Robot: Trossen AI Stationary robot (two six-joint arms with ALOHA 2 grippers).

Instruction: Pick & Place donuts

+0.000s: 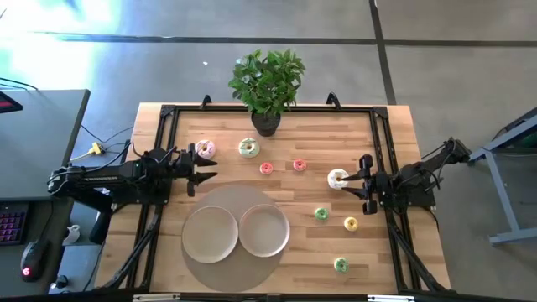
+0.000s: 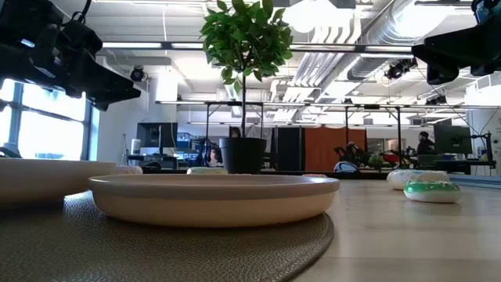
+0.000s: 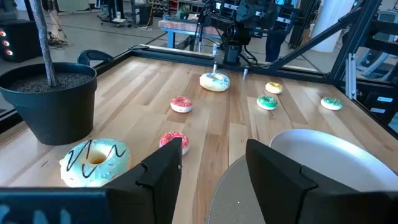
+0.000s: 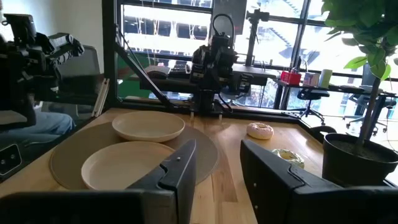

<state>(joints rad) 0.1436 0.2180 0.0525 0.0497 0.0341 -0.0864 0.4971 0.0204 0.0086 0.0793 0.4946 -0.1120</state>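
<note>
Three larger donuts lie flat on the wooden table: pink [image 1: 204,149], white-green [image 1: 248,148] and cream [image 1: 337,179]. The mini ones are two reddish [image 1: 267,168] [image 1: 299,165], two green [image 1: 321,214] [image 1: 341,265] and one yellow [image 1: 351,223]. My left gripper [image 1: 201,172] is open and empty, raised beside the pink donut. The white-green donut [image 3: 95,162] lies further from its fingers [image 3: 165,168]. My right gripper [image 1: 356,180] is open and empty, raised just right of the cream donut [image 3: 214,81]. That donut is hidden in the right wrist view.
Two beige plates [image 1: 211,233] [image 1: 265,230] sit on a round grey mat [image 1: 235,268] at the near middle. A potted plant [image 1: 267,84] stands at the far edge. A black frame [image 1: 168,113] runs along the table's sides.
</note>
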